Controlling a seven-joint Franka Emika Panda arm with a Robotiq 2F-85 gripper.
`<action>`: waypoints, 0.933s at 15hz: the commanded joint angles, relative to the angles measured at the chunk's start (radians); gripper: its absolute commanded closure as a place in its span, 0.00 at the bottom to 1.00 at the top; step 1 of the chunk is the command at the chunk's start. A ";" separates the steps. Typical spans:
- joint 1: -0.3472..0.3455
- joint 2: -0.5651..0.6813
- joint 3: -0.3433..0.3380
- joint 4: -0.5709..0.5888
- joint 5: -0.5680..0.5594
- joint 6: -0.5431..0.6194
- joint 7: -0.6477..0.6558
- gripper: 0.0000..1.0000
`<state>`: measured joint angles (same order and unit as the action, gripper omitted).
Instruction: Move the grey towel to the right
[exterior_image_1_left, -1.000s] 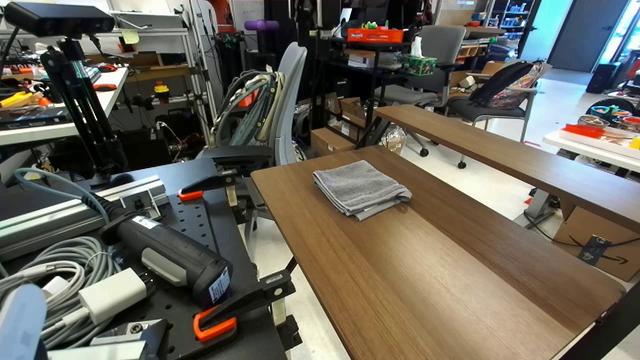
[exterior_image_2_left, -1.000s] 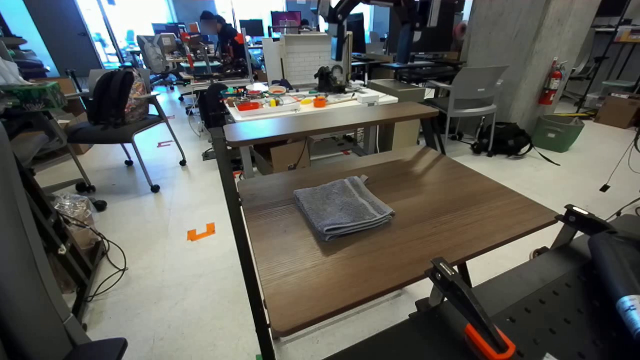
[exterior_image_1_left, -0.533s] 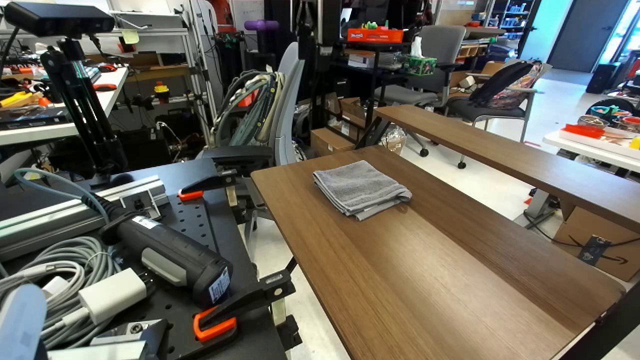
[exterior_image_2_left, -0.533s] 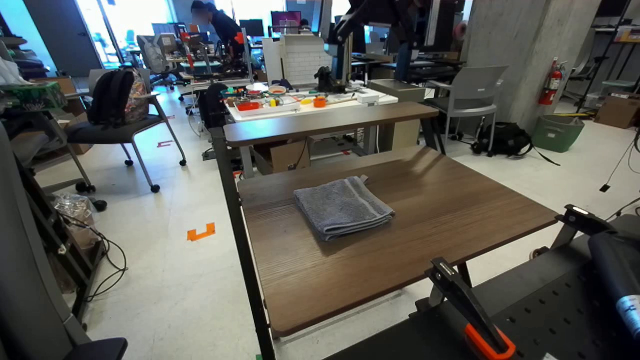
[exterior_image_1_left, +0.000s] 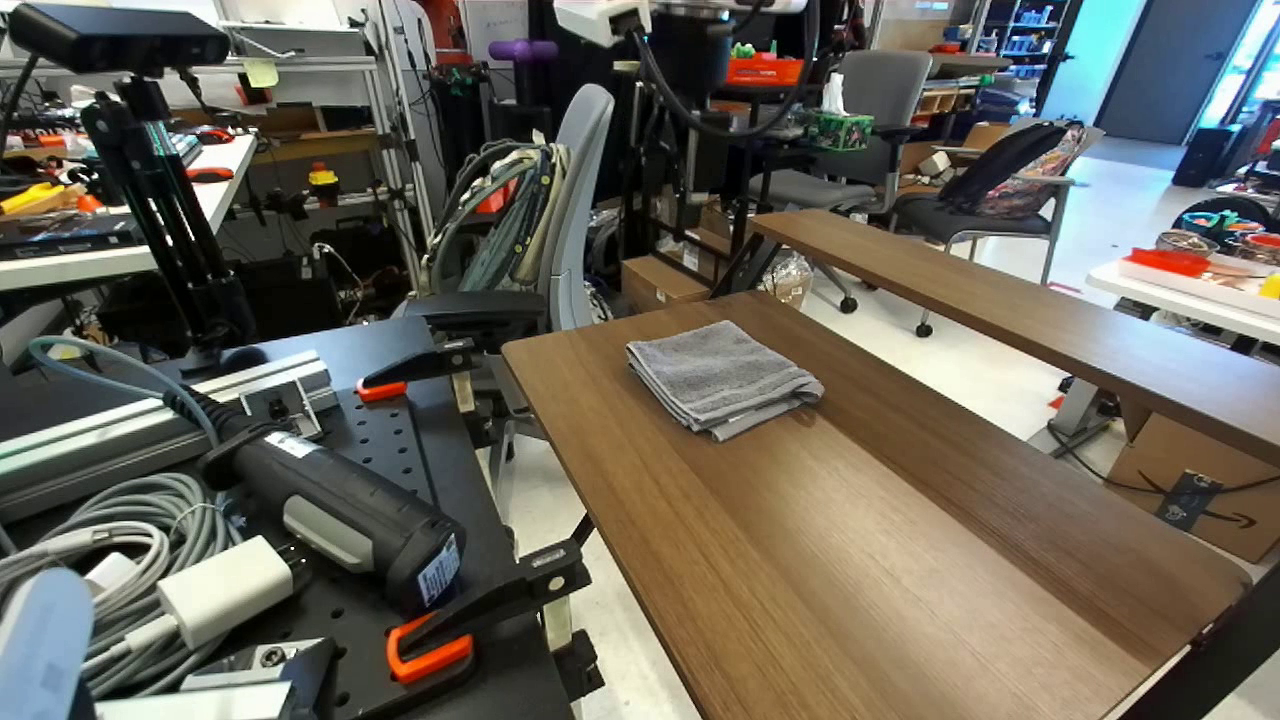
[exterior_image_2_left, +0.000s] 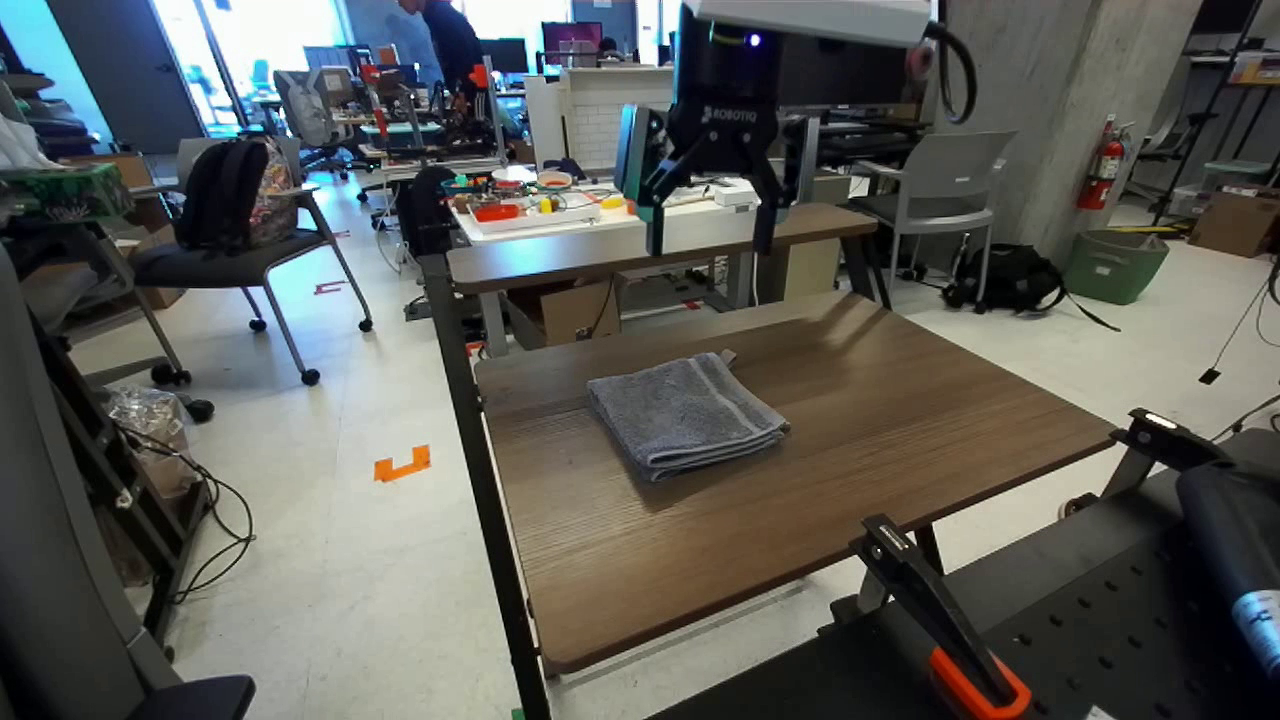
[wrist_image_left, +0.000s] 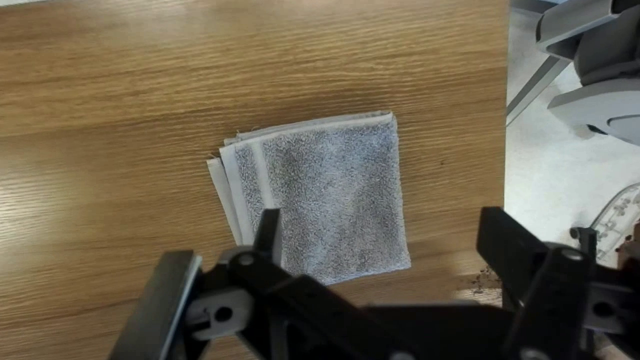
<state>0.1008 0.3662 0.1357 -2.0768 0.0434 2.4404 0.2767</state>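
Observation:
The grey towel (exterior_image_1_left: 722, 375) lies folded flat on the brown tabletop (exterior_image_1_left: 900, 560). It shows in an exterior view (exterior_image_2_left: 685, 415) too, near one end of the table. In the wrist view the towel (wrist_image_left: 335, 185) is below the jaws, its layered edges at the left and top. My gripper (exterior_image_2_left: 710, 248) is open and empty, well above the table and apart from the towel. In the wrist view the fingers (wrist_image_left: 382, 215) are wide apart; the left one covers part of the towel and the right one is over bare wood by the table edge.
A raised brown shelf (exterior_image_1_left: 1000, 310) runs along one long side of the table. A black post (exterior_image_2_left: 470, 440) stands at one end. A black bench with clamps (exterior_image_1_left: 430, 650) and a cable-fitted tool (exterior_image_1_left: 340, 510) flanks the other long side. A grey chair (exterior_image_1_left: 575, 210) stands near the towel's end.
The arm and gripper have come down into view from the top in both exterior views, lower and nearer the table. The towel has not moved. A person in the background has shifted.

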 joint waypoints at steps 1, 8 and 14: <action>0.031 0.148 -0.046 0.117 -0.019 0.070 -0.016 0.00; 0.045 0.387 -0.095 0.279 -0.024 0.121 -0.056 0.00; 0.037 0.514 -0.105 0.376 -0.022 0.112 -0.095 0.00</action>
<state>0.1301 0.8205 0.0439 -1.7691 0.0298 2.5516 0.2071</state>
